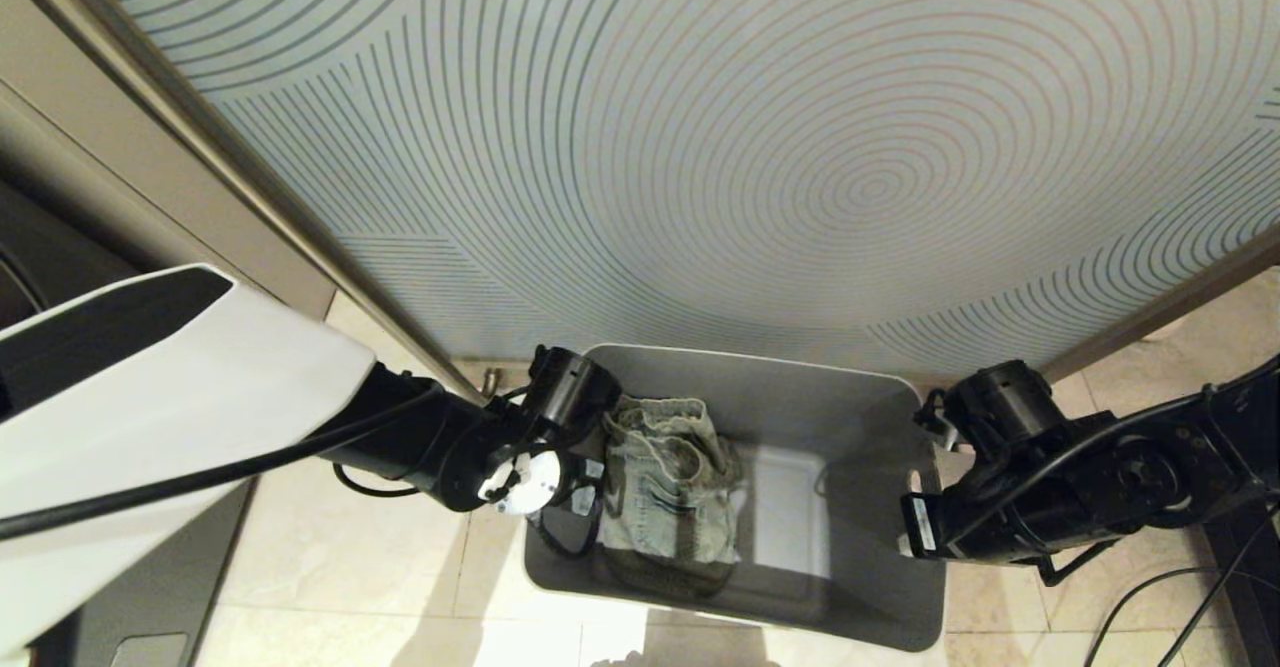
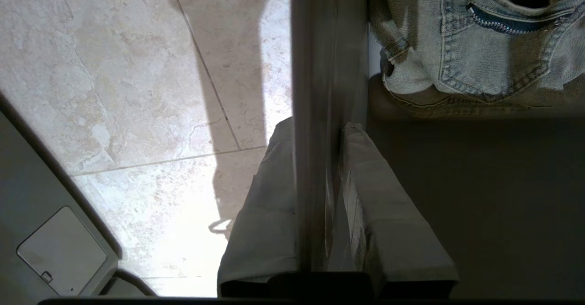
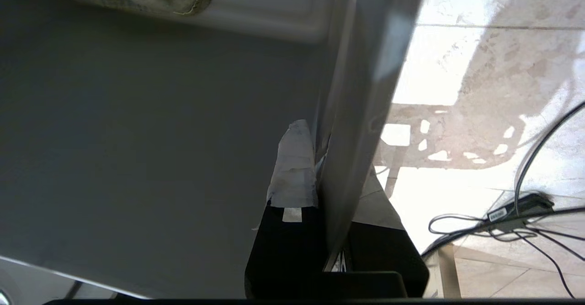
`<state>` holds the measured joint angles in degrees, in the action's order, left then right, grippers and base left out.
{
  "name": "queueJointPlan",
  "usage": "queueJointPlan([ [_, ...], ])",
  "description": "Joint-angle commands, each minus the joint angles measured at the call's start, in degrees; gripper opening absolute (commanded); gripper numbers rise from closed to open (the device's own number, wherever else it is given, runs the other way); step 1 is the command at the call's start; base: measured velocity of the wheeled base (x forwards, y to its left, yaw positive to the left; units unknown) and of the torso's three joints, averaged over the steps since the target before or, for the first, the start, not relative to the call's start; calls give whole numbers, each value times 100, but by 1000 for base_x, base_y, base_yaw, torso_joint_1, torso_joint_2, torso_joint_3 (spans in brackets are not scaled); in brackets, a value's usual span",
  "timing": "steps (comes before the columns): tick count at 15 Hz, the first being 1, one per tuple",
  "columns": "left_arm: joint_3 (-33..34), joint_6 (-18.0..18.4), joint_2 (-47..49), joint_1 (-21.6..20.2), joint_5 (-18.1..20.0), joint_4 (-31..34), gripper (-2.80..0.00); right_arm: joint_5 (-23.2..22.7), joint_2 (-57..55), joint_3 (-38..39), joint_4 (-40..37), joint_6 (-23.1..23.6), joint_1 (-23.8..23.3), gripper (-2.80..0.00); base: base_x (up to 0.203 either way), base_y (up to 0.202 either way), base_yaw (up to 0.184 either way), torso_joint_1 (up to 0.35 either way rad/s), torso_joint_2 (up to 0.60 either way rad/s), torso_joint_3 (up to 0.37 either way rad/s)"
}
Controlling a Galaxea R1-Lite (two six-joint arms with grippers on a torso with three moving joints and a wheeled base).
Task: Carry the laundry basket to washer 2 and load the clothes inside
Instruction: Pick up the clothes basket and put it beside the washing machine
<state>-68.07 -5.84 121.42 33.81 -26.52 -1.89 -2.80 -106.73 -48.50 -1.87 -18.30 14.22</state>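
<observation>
The step in hand looks like carrying the basket (image 1: 860,417) with both arms, so the two sides should rise and travel together and level; if one arm leads, the bin will twist on the thin walls the fingers pinch and could slip out. Starting on the left, the left gripper (image 2: 315,195) is clamped over the left wall of the basket, one taped finger (image 2: 269,204) outside above the tiled floor (image 2: 114,67) and the other inside, the wall standing between them and touching both, so the fingers are narrowed onto the plastic. Just past that wall, inside the bin and close to the inner finger, lie the jeans (image 1: 665,487), a small pale denim garment crumpled against the left side of the bin; its pocket and zip show in the left wrist view, near the fingertip but apart from it. The middle and right of the bin's bottom are bare. On the right, the right gripper (image 3: 320,177) is pinched nearly closed over the right wall in the same way, one finger inside and one outside, with the jeans well away from it. Cables (image 3: 525,213) trail on the floor beside that arm, and are best kept clear of while driving. The patterned panel (image 1: 800,147) stands right behind the basket.
</observation>
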Motion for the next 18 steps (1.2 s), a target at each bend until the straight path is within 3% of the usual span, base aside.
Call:
queueJointPlan([
  [1, 17, 0, -172, 2, 210, 4, -280, -1, 150, 8, -15, -7, 28, -280, 0, 0, 0, 0, 0, 0],
  [13, 189, -75, -294, 125, 316, 46, -280, 52, 161, 25, -33, -16, 116, -280, 0, 0, 0, 0, 0, 0],
  [18, 224, -75, -294, 125, 323, 39, -280, 52, 161, 16, -33, -16, 151, -280, 0, 0, 0, 4, 3, 153],
])
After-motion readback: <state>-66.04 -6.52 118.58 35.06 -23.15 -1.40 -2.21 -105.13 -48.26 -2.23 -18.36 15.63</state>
